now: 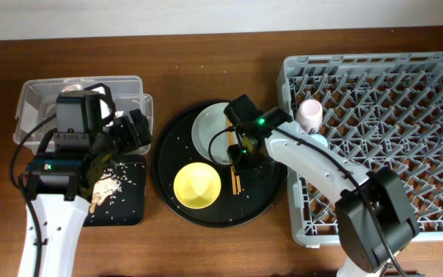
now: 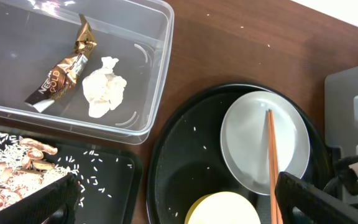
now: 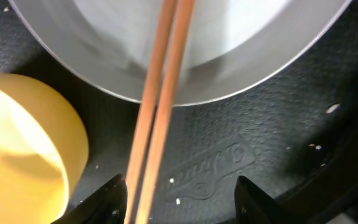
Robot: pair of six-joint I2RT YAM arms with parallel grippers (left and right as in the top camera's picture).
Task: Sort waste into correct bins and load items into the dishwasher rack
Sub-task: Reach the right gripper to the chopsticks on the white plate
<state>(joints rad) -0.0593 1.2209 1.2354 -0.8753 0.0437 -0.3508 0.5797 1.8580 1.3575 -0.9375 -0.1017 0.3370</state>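
Observation:
The wooden chopsticks [image 1: 234,171] lie across the pale grey plate [image 1: 208,132] on the large round black tray [image 1: 168,188], next to the yellow bowl [image 1: 198,185]. My right gripper [image 1: 239,156] is open just above the chopsticks [image 3: 160,112]; they run close by its left finger. The pink cup [image 1: 311,113] stands in the grey dishwasher rack [image 1: 391,115], the light-blue cup [image 1: 319,141] beside it. My left gripper [image 2: 179,199] is open and empty. The gold wrapper [image 2: 64,71] and paper ball [image 2: 103,86] lie in the clear box [image 2: 157,81]. Food scraps [image 2: 17,165] lie in the shallow black tray [image 2: 114,186].
Rice grains are scattered on the round tray and the shallow black tray. The rack's left wall [image 1: 292,185] stands right beside my right arm. The brown table top [image 1: 206,69] runs behind the tray.

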